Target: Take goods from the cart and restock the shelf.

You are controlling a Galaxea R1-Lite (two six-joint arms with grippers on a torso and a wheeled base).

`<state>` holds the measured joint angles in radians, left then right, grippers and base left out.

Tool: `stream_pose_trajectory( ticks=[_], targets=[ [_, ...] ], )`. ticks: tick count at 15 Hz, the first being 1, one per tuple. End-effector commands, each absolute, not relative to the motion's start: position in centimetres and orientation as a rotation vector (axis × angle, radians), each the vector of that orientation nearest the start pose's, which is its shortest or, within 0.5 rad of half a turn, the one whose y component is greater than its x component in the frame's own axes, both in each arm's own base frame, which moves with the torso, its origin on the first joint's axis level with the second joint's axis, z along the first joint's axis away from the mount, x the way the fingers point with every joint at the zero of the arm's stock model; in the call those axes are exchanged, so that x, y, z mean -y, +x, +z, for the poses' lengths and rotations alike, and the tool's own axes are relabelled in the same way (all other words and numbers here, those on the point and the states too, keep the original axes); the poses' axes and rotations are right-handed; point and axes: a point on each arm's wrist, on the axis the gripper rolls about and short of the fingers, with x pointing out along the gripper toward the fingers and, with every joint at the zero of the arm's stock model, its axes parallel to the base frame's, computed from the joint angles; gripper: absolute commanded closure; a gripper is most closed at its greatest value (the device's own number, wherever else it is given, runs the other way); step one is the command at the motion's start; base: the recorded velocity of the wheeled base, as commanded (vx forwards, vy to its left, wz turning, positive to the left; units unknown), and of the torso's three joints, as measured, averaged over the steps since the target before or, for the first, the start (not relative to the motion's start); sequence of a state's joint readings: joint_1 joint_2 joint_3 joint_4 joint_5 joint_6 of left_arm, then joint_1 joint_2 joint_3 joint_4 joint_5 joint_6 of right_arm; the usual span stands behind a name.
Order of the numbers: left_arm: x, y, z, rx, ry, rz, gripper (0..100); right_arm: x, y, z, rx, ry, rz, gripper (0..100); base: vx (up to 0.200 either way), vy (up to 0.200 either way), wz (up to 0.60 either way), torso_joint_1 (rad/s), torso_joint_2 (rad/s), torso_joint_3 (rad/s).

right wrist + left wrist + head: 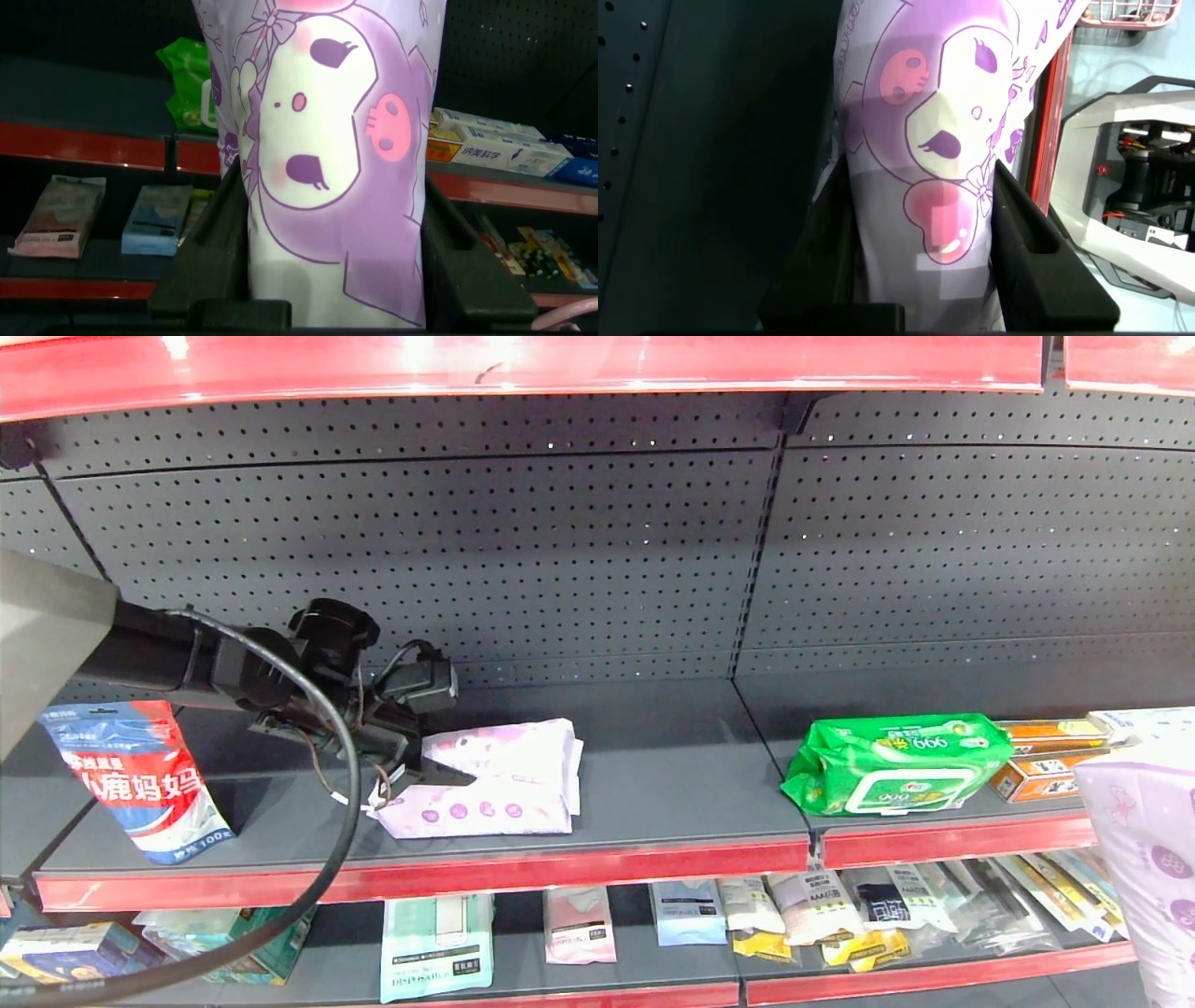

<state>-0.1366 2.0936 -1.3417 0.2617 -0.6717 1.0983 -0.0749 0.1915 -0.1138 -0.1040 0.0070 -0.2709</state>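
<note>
Head view: left gripper [411, 789] clamps cartoon-print pack [509, 784]; right gripper [336, 201], second pack [336, 112].

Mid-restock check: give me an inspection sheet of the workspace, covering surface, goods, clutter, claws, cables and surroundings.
Surface: grey metal shelf with red front strip, two bays.
Job's things: white soft pack with purple cartoon print lying on the left bay; second purple-print pack held in front of the right bay.
Clutter: green wet-wipe pack and orange boxes on the right bay; blue, red and white pouch upright at far left.
Claws: left claw shut on the lying pack; right claw shut on the second pack.
Cables: black cable loops under the left arm, crossing the shelf's front edge.
Surroundings: grey pegboard back wall; flat packets on the lower shelf.
</note>
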Motion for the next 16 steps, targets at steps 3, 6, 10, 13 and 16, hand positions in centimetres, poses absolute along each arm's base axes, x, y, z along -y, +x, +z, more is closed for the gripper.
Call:
stream_pose_trajectory(
  ticks=[3, 6, 10, 13, 16],
  targets=[
    [6.5, 37.5, 11.3, -0.477, 0.666, -1.178, 100, -0.1, -1.2, 12.1, 0.013, -0.279, -0.076, 100, 0.000, 0.000, 0.00, 0.000, 0.00, 0.000],
    [6.5, 37.4, 11.2, -0.481, 0.663, -1.182, 100, -0.1, -1.1, 12.2, 0.010, -0.278, -0.076, 100, 0.000, 0.000, 0.00, 0.000, 0.00, 0.000],
    [6.5, 37.5, 11.2, -0.483, 0.661, -1.181, 0, -0.1, -1.1, 12.1, 0.011, -0.279, -0.076, 100, 0.000, 0.000, 0.00, 0.000, 0.00, 0.000],
    [6.5, 37.6, 11.5, -0.480, 0.652, -1.173, 0, -0.1, -1.2, 12.1, 0.013, -0.279, -0.076, 100, 0.000, 0.000, 0.00, 0.000, 0.00, 0.000],
    [5.5, 37.7, 11.7, -0.477, 0.615, -1.156, 0, -0.1, -1.1, 11.9, 0.007, -0.278, -0.075, 100, 0.000, 0.000, 0.00, 0.000, 0.00, 0.000]
  ],
)
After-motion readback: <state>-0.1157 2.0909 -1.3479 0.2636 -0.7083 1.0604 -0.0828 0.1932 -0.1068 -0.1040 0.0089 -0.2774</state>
